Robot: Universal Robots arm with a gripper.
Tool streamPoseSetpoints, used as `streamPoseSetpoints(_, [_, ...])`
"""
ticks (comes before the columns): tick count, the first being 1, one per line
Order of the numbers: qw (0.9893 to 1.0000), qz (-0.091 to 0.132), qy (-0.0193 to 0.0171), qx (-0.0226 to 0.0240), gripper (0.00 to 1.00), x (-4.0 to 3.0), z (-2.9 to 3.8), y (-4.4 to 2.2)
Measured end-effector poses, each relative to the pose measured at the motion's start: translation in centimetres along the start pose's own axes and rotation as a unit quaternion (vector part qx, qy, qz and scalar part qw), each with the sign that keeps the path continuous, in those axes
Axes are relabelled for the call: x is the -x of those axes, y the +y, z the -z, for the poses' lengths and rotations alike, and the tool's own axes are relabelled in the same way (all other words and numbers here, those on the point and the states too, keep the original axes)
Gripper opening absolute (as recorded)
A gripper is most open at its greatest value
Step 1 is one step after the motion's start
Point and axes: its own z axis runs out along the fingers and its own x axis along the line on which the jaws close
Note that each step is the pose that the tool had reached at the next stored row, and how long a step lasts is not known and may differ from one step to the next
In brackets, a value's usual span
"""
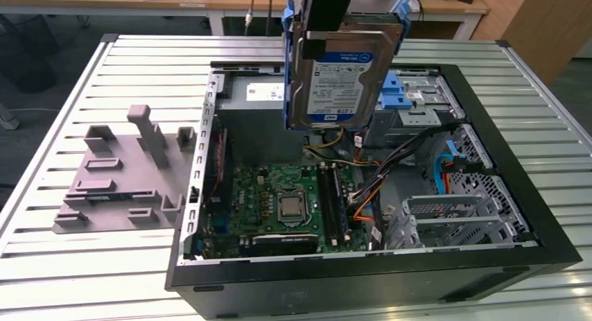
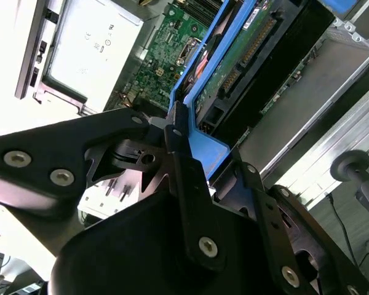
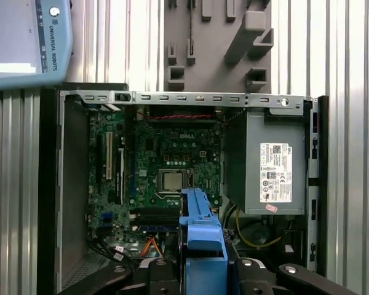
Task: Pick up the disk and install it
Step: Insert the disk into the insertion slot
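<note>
A: Exterior view is showing the slatted tabletop carrying the open PC case. A grey fixture plate is lying beside it, on the exterior view's left.
B: First wrist view is looking down into the case: power supply, motherboard.
A: The disk is hanging upright over the case, label facing the exterior camera.
B: Second wrist view is showing its circuit-board side instead. End effector is clamping the disk by its blue rail.

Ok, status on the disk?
Gripper shut on the disk by its blue rails. Disk held on end above the open computer case, not installed. Loose cables below it.
</note>
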Motion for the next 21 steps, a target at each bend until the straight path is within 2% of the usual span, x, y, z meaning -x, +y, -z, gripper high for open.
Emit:
streamPoseSetpoints(4, [1.0, 0.0, 0.0, 0.0, 0.36, -0.02, -0.01, -0.93])
streamPoseSetpoints(8, [1.0, 0.0, 0.0, 0.0, 0.36, -0.21, -0.04, -1.3])
streamPoseSetpoints(18, [1.0, 0.0, -0.0001, -0.0001, 0.36, -3.0, -0.2, -1.41])
streamPoseSetpoints(21, [1.0, 0.0, -0.0001, 0.0, 0.36, -3.37, -0.24, -1.82])
